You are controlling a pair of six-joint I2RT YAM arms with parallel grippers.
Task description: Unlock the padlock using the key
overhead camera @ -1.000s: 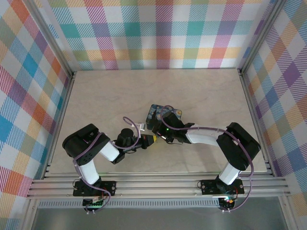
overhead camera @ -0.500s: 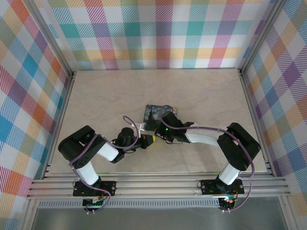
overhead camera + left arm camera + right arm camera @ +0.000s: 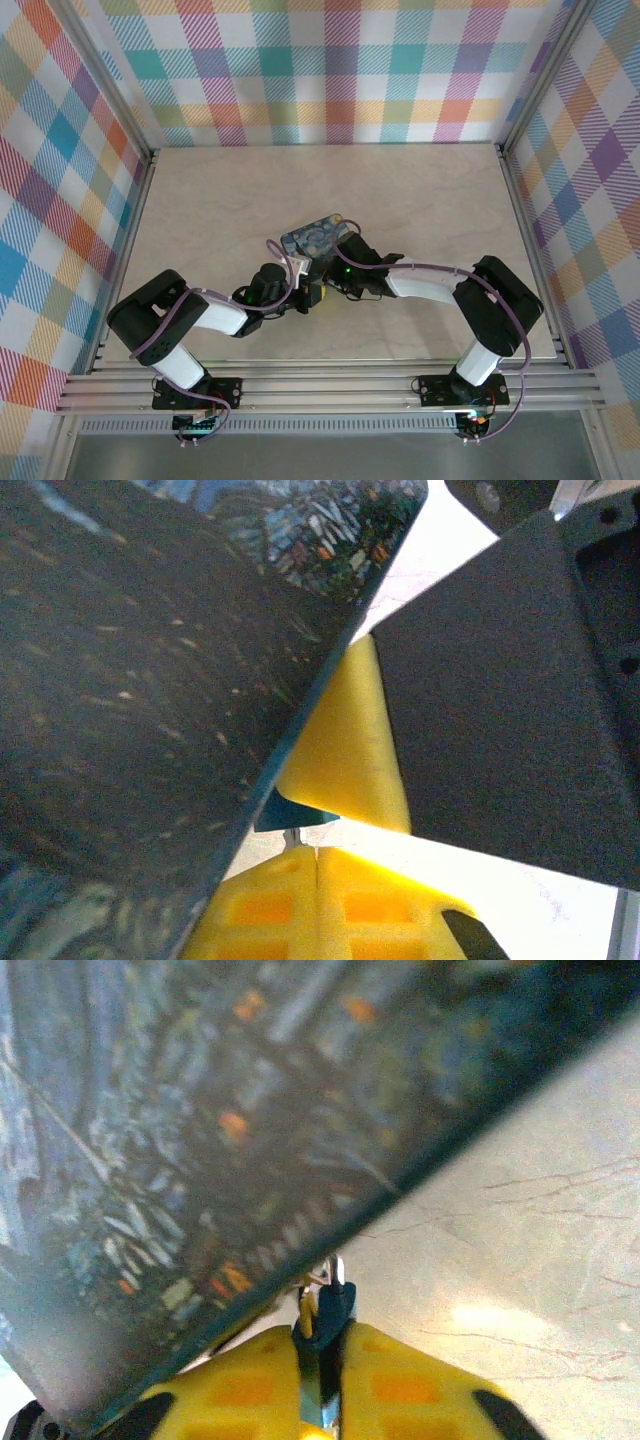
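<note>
Right pincer (image 3: 320, 1365) pinches key (image 3: 335, 1310), tip under tin box (image 3: 200, 1110).

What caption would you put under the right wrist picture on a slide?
Yellow jaws pinch a slim dark key beside the starry tin box, with the pale table behind.

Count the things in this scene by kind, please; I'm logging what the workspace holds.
tin box: 1
claws: 2 (left claw, right claw)
key, a small dark piece pinched in the right claw, likely the key: 1
Total: 4
</note>
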